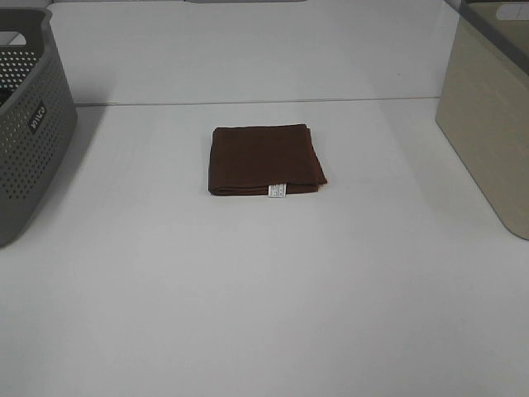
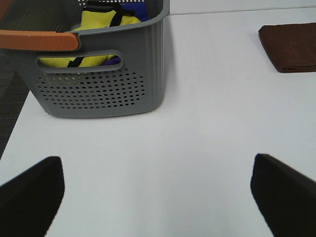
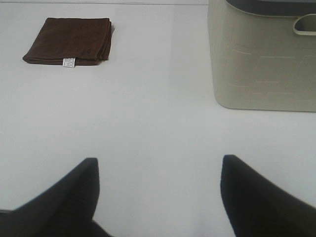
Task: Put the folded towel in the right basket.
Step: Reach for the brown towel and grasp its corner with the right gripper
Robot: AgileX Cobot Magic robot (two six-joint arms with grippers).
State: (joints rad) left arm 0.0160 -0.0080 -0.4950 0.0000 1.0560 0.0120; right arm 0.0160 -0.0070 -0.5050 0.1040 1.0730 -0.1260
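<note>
The towel [image 1: 266,160] is dark brown & folded into a flat, almost square pad. It lies in the mid of the white tabletop [image 1: 264,314], a bit toward the back. You can see a few layers stacked at its edges. A small white tag [image 1: 278,191] sticks out at the front edge. Nothing touches the towel & nothing sits on it.

The right basket [image 1: 488,124] is tan w/ smooth walls & a dark rim. It stands at the right side of the tabletop, well apart from the towel. The left basket [image 1: 29,141] is gray w/ lots of little holes. It stands at the left side, also well apart from the towel. The left wrist view shows a yellow cloth [image 2: 106,22] inside it.

The left pincer [image 2: 157,168] is spread wide. Its two black fingers [image 2: 34,195] are far from each other w/ only bare tabletop btw them. It holds nothing. It is near the left basket, not touching it.

The right pincer [image 3: 159,163] is spread wide too, w/ nothing btw its fingers [image 3: 79,197]. It holds nothing. The towel is well ahead of it on one side & the right basket on the other.
</note>
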